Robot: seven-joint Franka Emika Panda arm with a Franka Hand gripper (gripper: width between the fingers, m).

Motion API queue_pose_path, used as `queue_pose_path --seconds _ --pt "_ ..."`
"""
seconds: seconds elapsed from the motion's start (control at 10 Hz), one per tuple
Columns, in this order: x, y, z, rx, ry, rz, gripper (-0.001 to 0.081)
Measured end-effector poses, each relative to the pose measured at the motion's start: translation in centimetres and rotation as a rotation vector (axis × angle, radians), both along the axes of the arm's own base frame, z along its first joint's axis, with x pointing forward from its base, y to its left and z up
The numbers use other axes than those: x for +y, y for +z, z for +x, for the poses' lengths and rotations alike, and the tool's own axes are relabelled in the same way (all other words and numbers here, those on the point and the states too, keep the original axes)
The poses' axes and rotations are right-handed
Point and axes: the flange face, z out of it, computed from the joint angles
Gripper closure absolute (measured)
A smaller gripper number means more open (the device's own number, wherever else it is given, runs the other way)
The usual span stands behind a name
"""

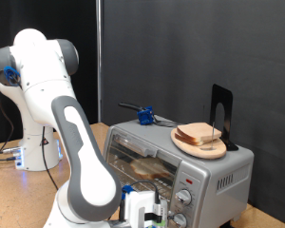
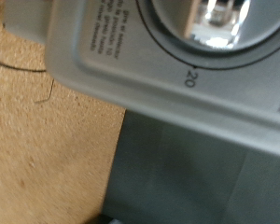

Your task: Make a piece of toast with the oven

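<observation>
Arm bent low, gripper [image 1: 154, 215] at exterior view's bottom edge.

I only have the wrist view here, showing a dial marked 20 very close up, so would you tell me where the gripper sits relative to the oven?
Observer: The gripper is low at the oven's front, beside the two knobs on its control panel.
Operator: Thank you. Is the door shut?
Observer: Yes, the glass door looks closed, with something pale brown showing behind it.
Operator: Is there any bread outside the oven?
Observer: Bread slices are stacked on a plate on top of the oven.
</observation>
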Motion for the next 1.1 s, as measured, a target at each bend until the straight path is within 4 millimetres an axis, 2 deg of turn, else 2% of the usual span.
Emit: queue_pose_path --seconds 0.1,0.2,0.5,1.0,1.1 --pt "0.30 0.02 -0.03 0.095 -0.015 0.021 0.0022" --pt "0.60 0.11 -0.06 0.147 -0.020 0.034 0.0004" --pt "1.13 0.19 -0.22 0.183 -0.019 0.043 -0.0002" --pt "1.28 0.11 -0.09 0.123 -0.024 0.017 -0.0003" --pt "1.29 0.27 -0.06 0.121 -0.022 0.020 0.0133"
